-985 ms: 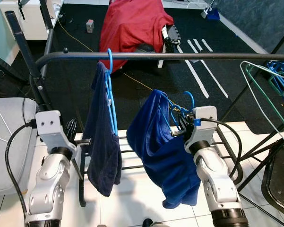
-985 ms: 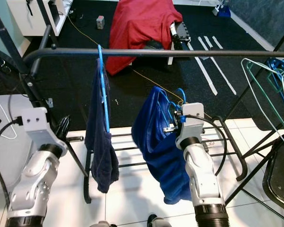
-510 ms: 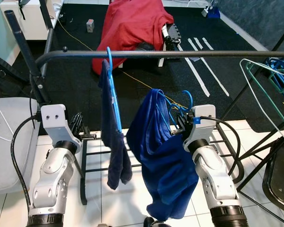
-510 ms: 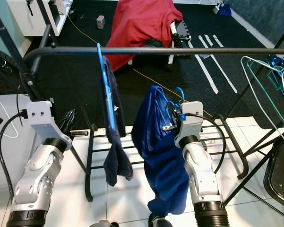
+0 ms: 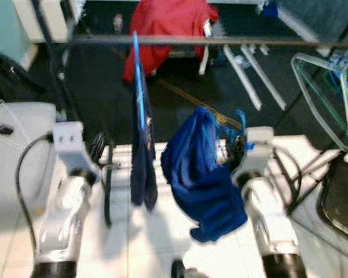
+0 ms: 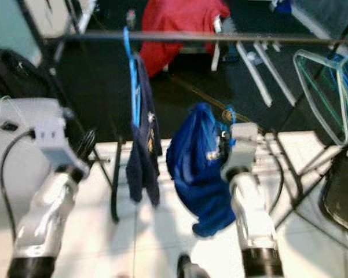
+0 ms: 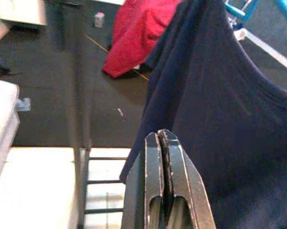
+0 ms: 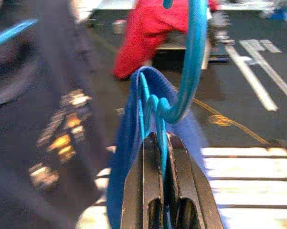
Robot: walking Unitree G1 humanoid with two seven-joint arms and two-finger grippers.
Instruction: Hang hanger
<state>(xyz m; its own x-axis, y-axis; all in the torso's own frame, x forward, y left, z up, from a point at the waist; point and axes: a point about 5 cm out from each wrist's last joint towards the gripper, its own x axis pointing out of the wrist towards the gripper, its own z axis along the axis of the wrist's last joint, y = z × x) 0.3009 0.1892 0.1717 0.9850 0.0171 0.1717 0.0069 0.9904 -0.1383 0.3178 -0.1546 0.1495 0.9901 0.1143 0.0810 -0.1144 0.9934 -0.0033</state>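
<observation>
Right gripper [image 8: 163, 143] of mine is clamped tight on the neck of a blue hanger [image 8: 188, 71], whose hook curls up just above my fingers. A royal blue garment [image 5: 205, 174] droops from that hanger, held well below the dark rail [image 5: 220, 40] of the clothes rack. My left gripper [image 7: 163, 143] has its fingers pressed together on nothing, just beside a navy garment [image 5: 143, 156] that hangs from the rail on a second blue hanger [image 5: 136, 75]. That navy piece sits between my two arms, close to the left of what I carry. Beyond the rail, a red cloth [image 5: 168, 26] lies draped over a piece of furniture on the black floor. Pale green wire hangers [image 5: 327, 92] hang off to my right, and a grey cushion [image 5: 11, 150] sits to my left. Both eye views are blurred.
</observation>
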